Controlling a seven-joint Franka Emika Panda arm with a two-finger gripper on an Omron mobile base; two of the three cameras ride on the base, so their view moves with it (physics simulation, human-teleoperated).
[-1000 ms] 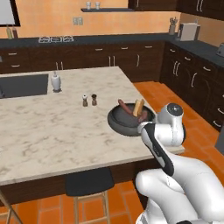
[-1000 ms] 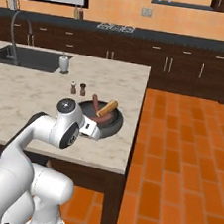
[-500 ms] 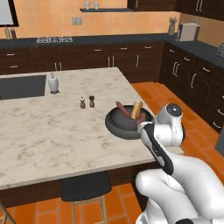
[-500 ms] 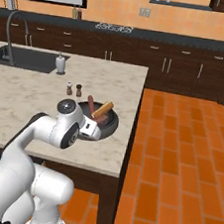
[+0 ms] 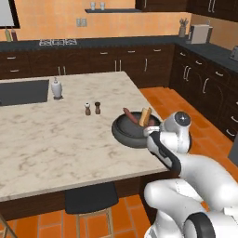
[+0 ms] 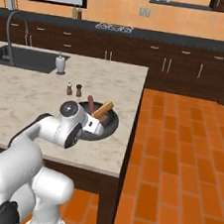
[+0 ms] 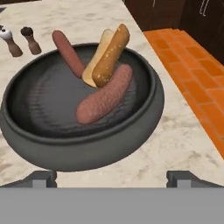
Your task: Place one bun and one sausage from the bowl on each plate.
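With my pincer (image 7: 112, 177) spread wide and empty just short of the dark bowl (image 7: 26, 135) near the island's edge, I should drop squarely over the near sausage (image 7: 105, 99), straddling its middle, clear of the leaning bun (image 7: 111, 54).

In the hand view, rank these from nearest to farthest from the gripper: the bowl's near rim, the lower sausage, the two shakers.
1. The bowl: its near rim sits just ahead of the open gripper.
2. The lower sausage: inside the bowl, lying right of centre.
3. The shakers: on the counter beyond the bowl, upper left.
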